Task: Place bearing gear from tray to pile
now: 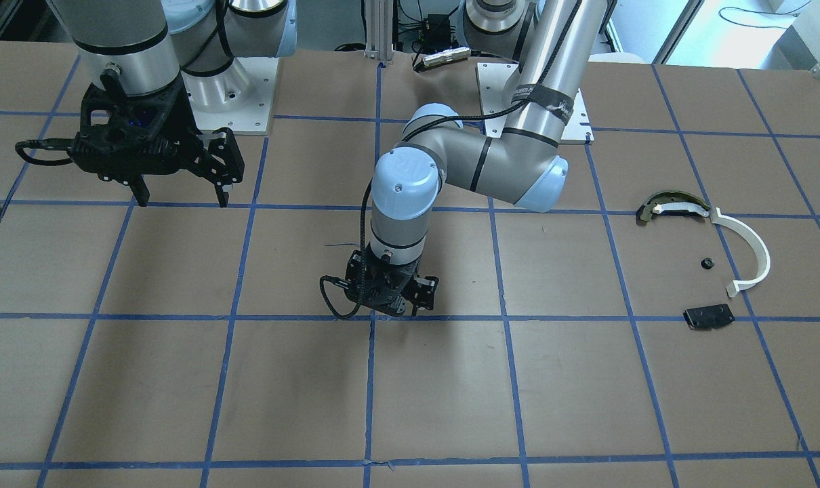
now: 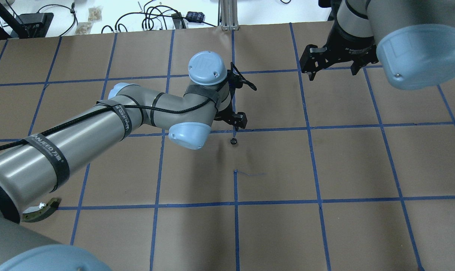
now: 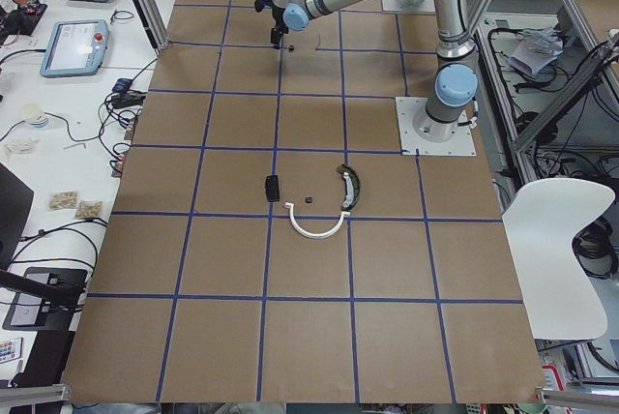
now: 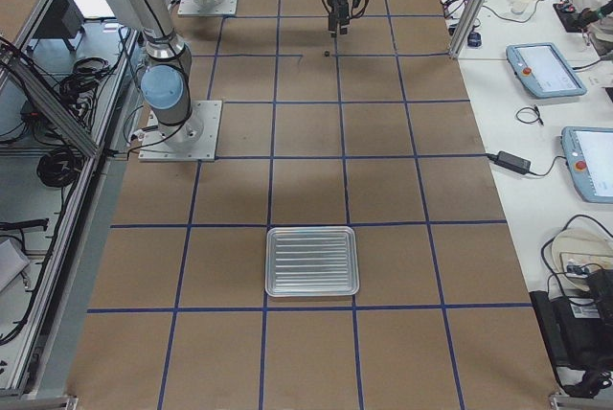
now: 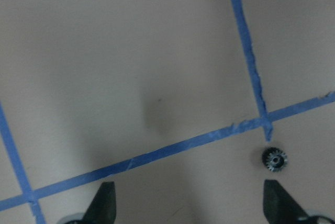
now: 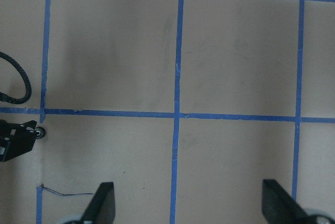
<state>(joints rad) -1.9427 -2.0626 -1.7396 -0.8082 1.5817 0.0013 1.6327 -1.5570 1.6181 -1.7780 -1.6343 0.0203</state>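
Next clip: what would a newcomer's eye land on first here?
The left arm reaches to the table's middle, its open tool hanging close by a small black gear that lies alone beside a blue tape crossing. At the table's left end sits the pile: white arc, black plate.

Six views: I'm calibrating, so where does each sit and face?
Front-facing: opposite, facing the robot; left hand, right hand, pile.
Overhead: behind its shoulders; left arm, right arm.
Exterior left: left table end; left arm.
Exterior right: right table end; tray, right arm.
Left wrist: downward; left hand, gear.
Right wrist: downward; right hand.
Both wrist views share the gear.
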